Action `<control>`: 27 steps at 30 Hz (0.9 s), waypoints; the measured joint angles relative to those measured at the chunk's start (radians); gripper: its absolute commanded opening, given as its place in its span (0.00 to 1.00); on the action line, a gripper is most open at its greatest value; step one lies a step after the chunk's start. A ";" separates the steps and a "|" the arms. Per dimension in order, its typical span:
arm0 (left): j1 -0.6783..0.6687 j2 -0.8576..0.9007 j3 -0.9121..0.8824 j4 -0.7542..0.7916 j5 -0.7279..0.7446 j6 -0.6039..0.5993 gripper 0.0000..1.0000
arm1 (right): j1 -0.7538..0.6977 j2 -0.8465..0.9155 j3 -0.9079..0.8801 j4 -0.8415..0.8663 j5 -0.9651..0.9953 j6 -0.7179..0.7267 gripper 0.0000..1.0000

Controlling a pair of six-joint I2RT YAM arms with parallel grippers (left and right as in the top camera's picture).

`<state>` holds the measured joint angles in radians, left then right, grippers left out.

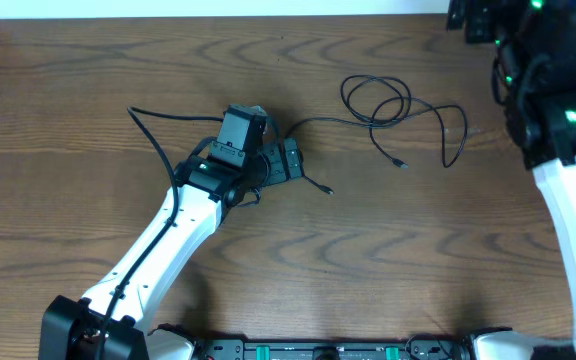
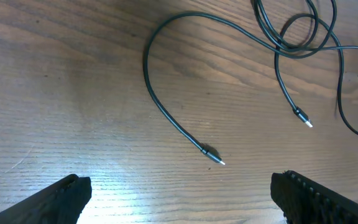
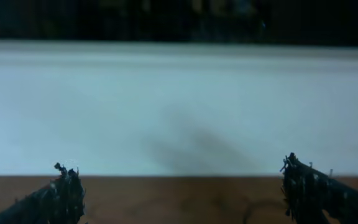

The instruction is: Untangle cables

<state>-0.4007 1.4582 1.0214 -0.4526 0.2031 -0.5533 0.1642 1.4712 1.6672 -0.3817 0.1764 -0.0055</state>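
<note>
Black cables [image 1: 378,100] lie in loose loops on the wooden table, right of centre. One strand runs left from the loops and ends in a plug [image 1: 328,190]; one other end lies below the loops. In the left wrist view the loops [image 2: 297,31] are at top right. A curved strand ends in a plug [image 2: 213,157], and a second plug [image 2: 303,118] lies further right. My left gripper [image 1: 286,163] [image 2: 179,199] is open and empty, just short of the nearest plug. My right gripper [image 3: 182,193] is open and empty, facing a white wall, away from the cables.
The right arm [image 1: 553,120] stands along the table's right side, reaching to the back right corner. A thicker black wire [image 1: 153,135] loops off the left arm. The table's back edge [image 3: 179,177] meets a white wall.
</note>
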 measured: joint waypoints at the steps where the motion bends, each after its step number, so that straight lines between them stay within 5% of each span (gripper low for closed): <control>1: 0.000 0.000 0.000 0.000 0.000 0.000 0.99 | 0.000 -0.011 0.000 0.010 -0.014 0.000 0.99; 15: 0.000 0.000 0.000 0.000 0.000 0.000 0.99 | 0.000 -0.026 -0.002 -0.241 -0.094 -0.151 0.99; 27: 0.000 0.000 0.000 0.000 0.000 0.000 0.99 | 0.000 -0.214 -0.233 -0.158 -0.098 -0.207 0.99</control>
<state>-0.4007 1.4582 1.0214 -0.4526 0.2031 -0.5533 0.1642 1.2568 1.4342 -0.5400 0.0780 -0.2127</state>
